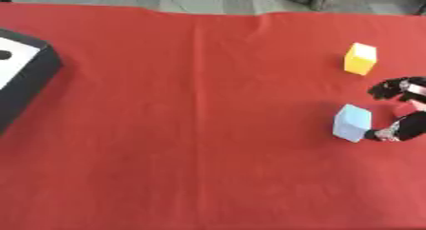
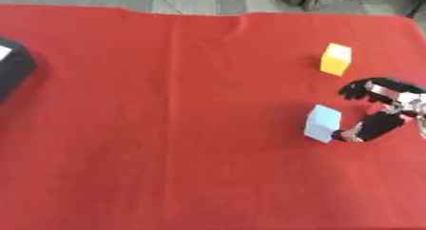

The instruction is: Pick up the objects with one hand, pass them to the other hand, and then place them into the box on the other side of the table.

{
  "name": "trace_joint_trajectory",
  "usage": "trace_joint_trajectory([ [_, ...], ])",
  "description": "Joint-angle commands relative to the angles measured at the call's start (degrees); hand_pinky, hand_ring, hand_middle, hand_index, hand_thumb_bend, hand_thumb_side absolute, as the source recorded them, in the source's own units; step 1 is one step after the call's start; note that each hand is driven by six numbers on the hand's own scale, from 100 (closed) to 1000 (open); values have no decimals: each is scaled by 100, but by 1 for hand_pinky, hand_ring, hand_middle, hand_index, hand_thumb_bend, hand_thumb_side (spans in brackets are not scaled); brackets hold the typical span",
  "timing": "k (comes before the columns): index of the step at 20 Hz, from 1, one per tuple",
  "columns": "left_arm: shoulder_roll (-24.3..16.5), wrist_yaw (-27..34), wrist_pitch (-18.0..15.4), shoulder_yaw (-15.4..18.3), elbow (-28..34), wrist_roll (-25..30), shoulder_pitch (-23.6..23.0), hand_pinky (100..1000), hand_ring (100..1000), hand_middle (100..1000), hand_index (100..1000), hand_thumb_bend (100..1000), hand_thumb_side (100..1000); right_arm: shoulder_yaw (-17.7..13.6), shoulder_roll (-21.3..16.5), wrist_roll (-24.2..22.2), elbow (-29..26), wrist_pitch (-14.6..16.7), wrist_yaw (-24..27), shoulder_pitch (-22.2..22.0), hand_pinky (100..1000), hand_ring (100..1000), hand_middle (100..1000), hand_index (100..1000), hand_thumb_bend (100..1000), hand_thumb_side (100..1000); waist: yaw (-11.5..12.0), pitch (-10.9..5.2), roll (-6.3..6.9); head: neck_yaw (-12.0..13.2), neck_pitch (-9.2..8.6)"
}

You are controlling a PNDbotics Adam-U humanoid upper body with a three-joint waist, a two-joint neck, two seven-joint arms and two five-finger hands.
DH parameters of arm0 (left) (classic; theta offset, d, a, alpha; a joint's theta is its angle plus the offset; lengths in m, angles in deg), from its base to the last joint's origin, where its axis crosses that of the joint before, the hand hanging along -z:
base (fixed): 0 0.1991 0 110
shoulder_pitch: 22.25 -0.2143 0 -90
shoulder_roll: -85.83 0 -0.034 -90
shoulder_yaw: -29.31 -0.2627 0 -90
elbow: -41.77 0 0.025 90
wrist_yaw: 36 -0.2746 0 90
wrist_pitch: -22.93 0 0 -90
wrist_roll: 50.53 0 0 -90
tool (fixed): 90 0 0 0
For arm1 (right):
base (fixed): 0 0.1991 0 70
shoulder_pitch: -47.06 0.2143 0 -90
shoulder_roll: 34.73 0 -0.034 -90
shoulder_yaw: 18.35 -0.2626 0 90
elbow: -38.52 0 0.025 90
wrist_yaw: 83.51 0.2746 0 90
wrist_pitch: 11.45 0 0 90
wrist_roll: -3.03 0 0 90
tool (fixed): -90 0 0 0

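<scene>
A light blue block (image 2: pixel 322 123) lies on the red tablecloth at the right. My right hand (image 2: pixel 384 106) comes in from the right edge just beside it, open, its curved fingers (image 2: pixel 364 89) spread above and right of the block and its thumb (image 2: pixel 363 129) touching or nearly touching the block's right side. A yellow block (image 2: pixel 336 59) stands upright farther back, above the hand. The black box (image 1: pixel 23 72) with a white inside sits at the far left edge. My left hand shows in neither view.
The red cloth (image 1: pixel 199 129) covers the whole table, with a crease running down its middle. Grey floor and dark furniture legs lie beyond the far edge.
</scene>
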Motion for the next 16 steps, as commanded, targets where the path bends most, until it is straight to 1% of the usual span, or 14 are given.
trace_joint_trajectory([
  [1, -86, -18, 0, 12, 66, 21, 83, 610, 729, 786, 807, 202, 732, -13, -75, 70, 127, 10, -67, 118, 880, 880, 790, 864, 560, 240, 6, -69, 13, -26, -7],
  [11, -67, -14, 2, 13, 70, 22, 100, 611, 735, 791, 803, 196, 737, 126, 43, 84, 319, 67, -83, 239, 882, 874, 765, 832, 544, 227, 39, -44, 12, -38, -35],
  [16, -55, -12, 7, 9, 68, 29, 100, 612, 735, 793, 802, 190, 741, 182, 93, 116, 374, 23, -125, 277, 885, 865, 723, 783, 506, 212, 56, -28, 11, -38, -36],
])
